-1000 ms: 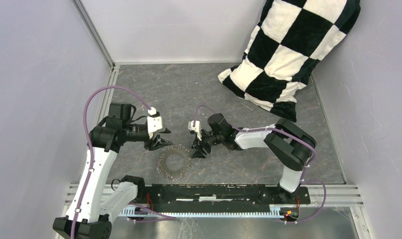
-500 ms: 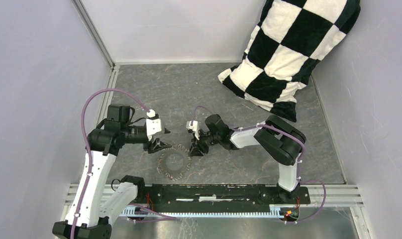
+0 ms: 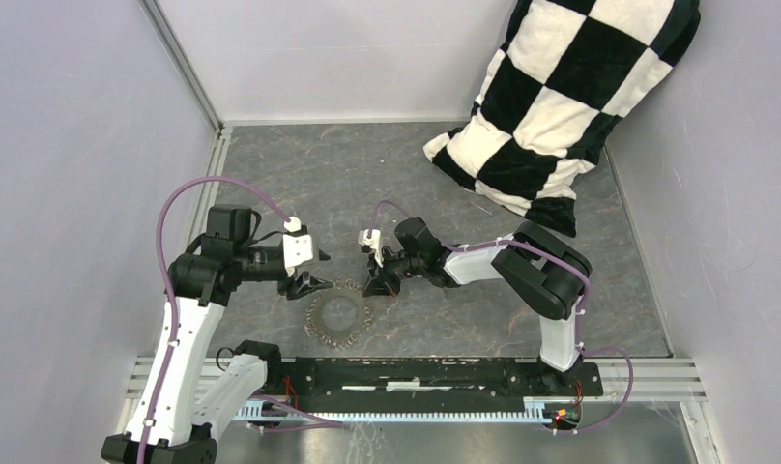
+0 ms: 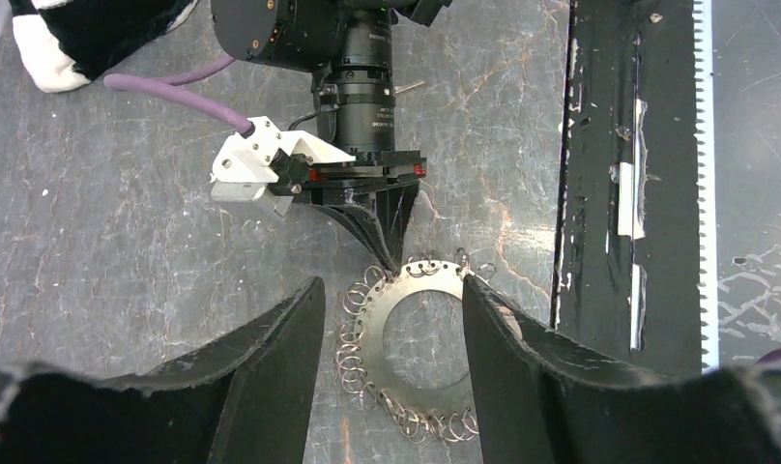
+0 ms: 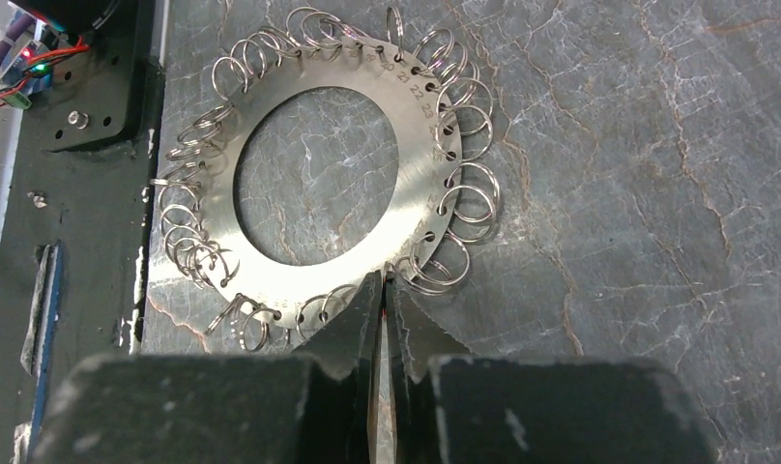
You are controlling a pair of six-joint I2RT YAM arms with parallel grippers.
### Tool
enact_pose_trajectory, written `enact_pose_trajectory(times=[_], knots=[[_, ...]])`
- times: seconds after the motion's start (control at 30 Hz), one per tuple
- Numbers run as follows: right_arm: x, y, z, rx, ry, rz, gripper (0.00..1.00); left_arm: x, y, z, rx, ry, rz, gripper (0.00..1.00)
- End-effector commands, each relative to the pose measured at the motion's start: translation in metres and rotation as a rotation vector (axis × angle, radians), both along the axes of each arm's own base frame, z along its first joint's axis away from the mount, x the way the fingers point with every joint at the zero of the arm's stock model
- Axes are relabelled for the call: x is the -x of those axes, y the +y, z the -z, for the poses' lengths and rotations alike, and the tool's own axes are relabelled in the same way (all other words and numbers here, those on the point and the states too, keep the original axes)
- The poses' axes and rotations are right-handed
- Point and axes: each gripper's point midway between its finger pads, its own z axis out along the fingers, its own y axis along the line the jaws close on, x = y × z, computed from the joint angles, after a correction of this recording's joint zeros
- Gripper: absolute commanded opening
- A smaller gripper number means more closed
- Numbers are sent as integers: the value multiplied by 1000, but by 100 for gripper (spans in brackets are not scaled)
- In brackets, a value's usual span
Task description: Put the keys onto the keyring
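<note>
The keyring (image 3: 338,316) is a flat metal disc with a hollow centre, its rim hung with many small wire loops, and it lies flat on the grey floor. No black-headed keys show in any view. My left gripper (image 3: 316,271) is open at the ring's far left. In the left wrist view its fingers straddle the ring (image 4: 374,338) without touching it, and the gripper (image 4: 391,290) is empty. My right gripper (image 3: 370,288) is shut, its tips (image 5: 383,285) touching the rim of the ring (image 5: 420,164) among the loops. I cannot tell whether a loop is pinched.
A black-and-white checkered pillow (image 3: 570,106) leans in the far right corner. A black rail (image 3: 435,372) runs along the near edge, close to the ring, and also shows in the left wrist view (image 4: 599,193). Grey walls close in left, back and right.
The right gripper has shifted a little to the left and away from the rail. The right gripper's tips slid left along the ring's far rim. The ring has stayed in place.
</note>
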Motion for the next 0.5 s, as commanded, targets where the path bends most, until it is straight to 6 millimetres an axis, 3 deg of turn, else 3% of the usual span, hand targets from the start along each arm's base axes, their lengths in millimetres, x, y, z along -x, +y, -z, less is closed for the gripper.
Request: enact_pose_trajectory(times=[0.0,0.07,0.27,0.33,0.47], knots=[[-2,12,-15,-51,-7,-26,9,-1,2,1,-21,-61,22,61],[-1,10,-12,-40,5,-27,17,-1,2,2,-23,-64,21,61],[1,8,-8,-26,17,-26,20,0,3,2,-27,-85,25,61],[1,7,-5,-18,25,-24,19,1,3,2,-27,-86,24,61],[4,8,-4,-21,36,-35,7,1,4,3,-34,-96,20,61]])
